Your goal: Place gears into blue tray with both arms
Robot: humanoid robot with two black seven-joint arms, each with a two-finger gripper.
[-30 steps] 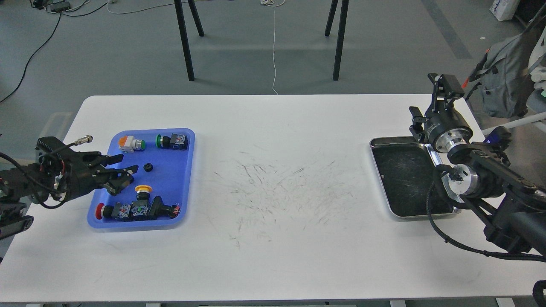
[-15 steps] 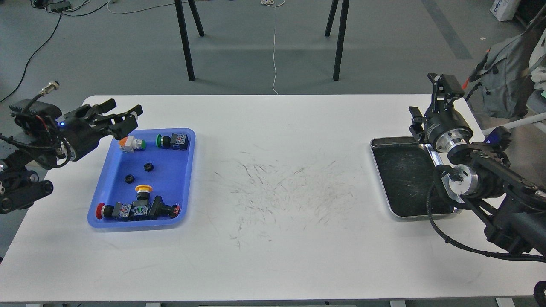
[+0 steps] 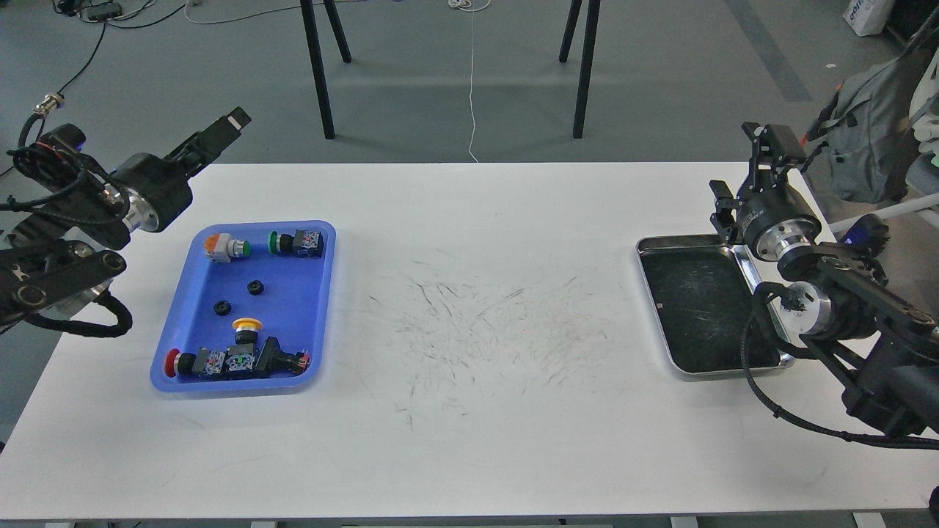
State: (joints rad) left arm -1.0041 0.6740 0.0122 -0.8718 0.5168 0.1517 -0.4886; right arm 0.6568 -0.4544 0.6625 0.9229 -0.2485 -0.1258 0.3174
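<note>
The blue tray (image 3: 293, 315) lies on the left of the white table. Two gears sit loose on its floor, one (image 3: 255, 287) near the middle and one (image 3: 222, 307) a little nearer and to the left. My left gripper (image 3: 224, 130) is raised beyond the tray's far left corner and points up and to the right. I see it edge-on as a single dark bar with nothing in it. Behind the steel tray's far right corner my right gripper (image 3: 769, 141) points upward, holding nothing I can see. Its fingers are wide apart.
Several coloured-capped push-buttons lie in the blue tray, two along the far rim (image 3: 227, 247) and a row along the near rim (image 3: 235, 361). A shiny steel tray (image 3: 656, 308) with a dark inside sits at the table's right. Black stand legs (image 3: 317, 73) rise behind the table.
My left gripper lifted out of the blue tray and swung up and back past its far left corner, leaving a second gear on the tray floor. The right arm rose slightly.
</note>
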